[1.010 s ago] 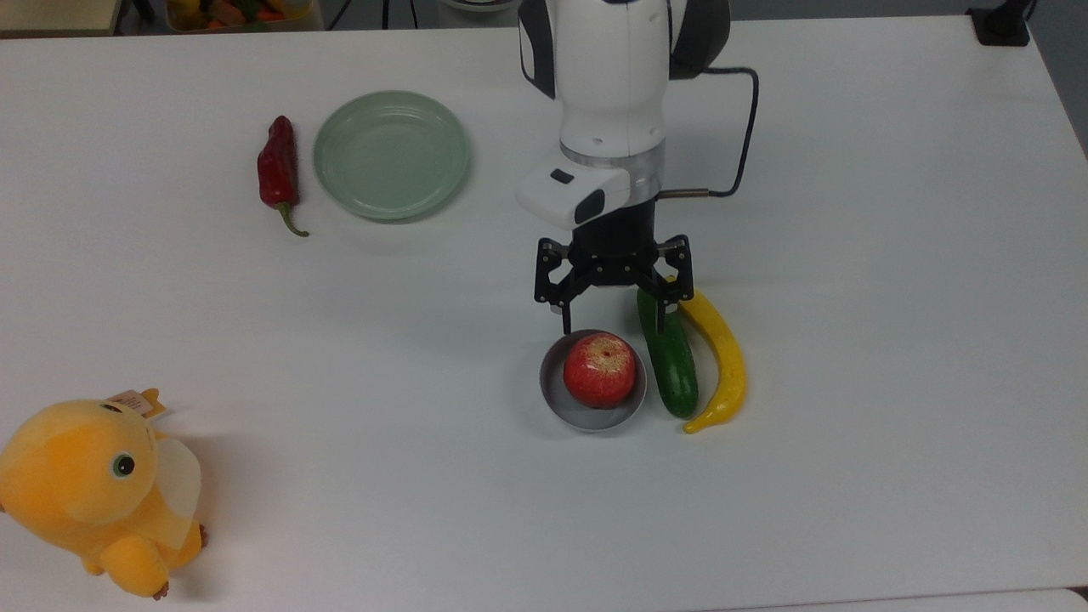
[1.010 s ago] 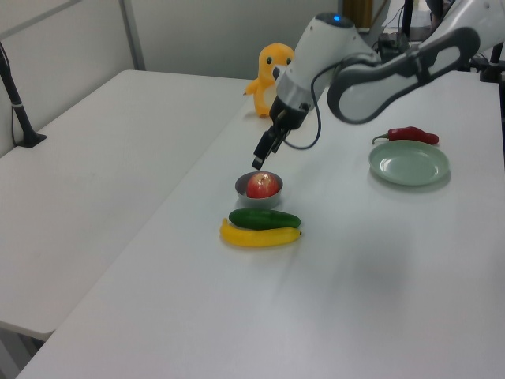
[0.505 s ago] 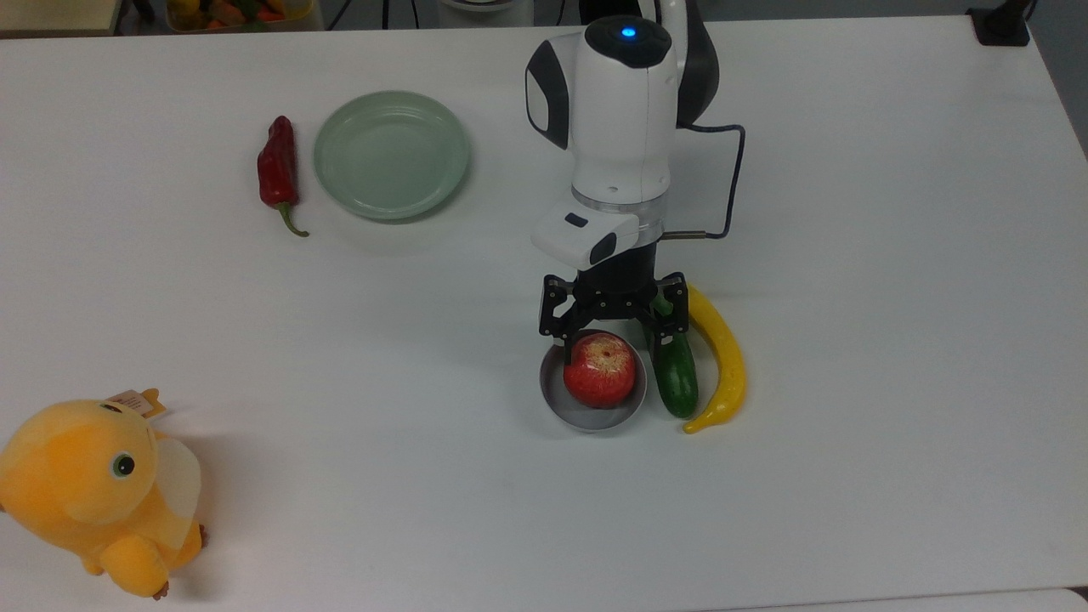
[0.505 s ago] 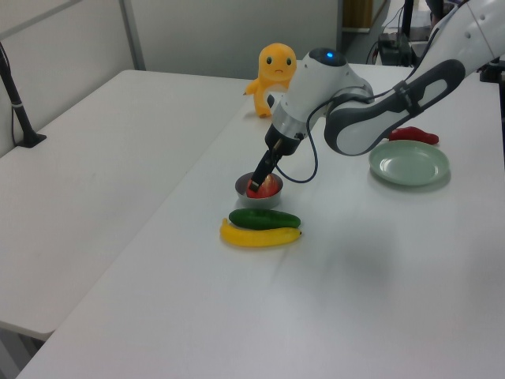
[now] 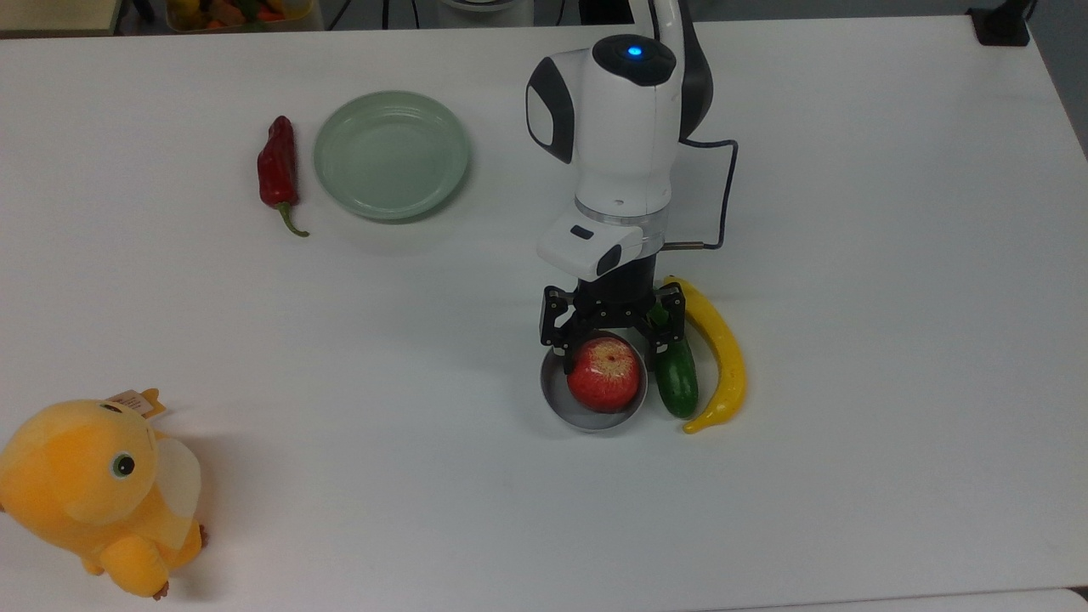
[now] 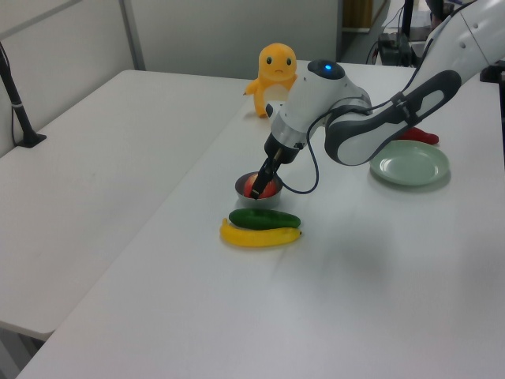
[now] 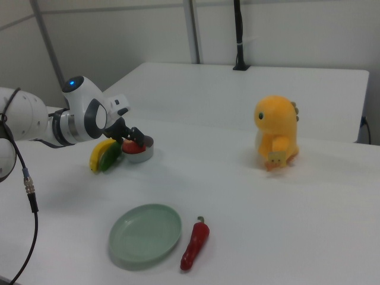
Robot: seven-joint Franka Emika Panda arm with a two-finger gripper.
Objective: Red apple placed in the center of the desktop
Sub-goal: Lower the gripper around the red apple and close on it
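The red apple [image 5: 604, 376] sits in a small grey bowl [image 5: 568, 406] on the white desktop [image 5: 850, 255], a little toward the top view's bottom of the middle. My gripper [image 5: 610, 352] is open and lowered over the bowl, with one black finger on each side of the apple's upper half. In the left view the gripper [image 6: 261, 178] covers part of the apple [image 6: 251, 187]. The right view shows the gripper [image 7: 134, 138] just above the apple [image 7: 130, 146] and the bowl [image 7: 141, 156].
A green cucumber [image 5: 677, 381] and a yellow banana [image 5: 723, 355] lie right beside the bowl, at the top view's right. A pale green plate [image 5: 391, 155] and a dark red chili [image 5: 278, 166] lie far left. A yellow plush toy [image 5: 93, 493] stands at the bottom left.
The arm has come down and forward from above the bowl. The open fingers now flank the apple instead of hanging behind and above it. The apple stays in the bowl.
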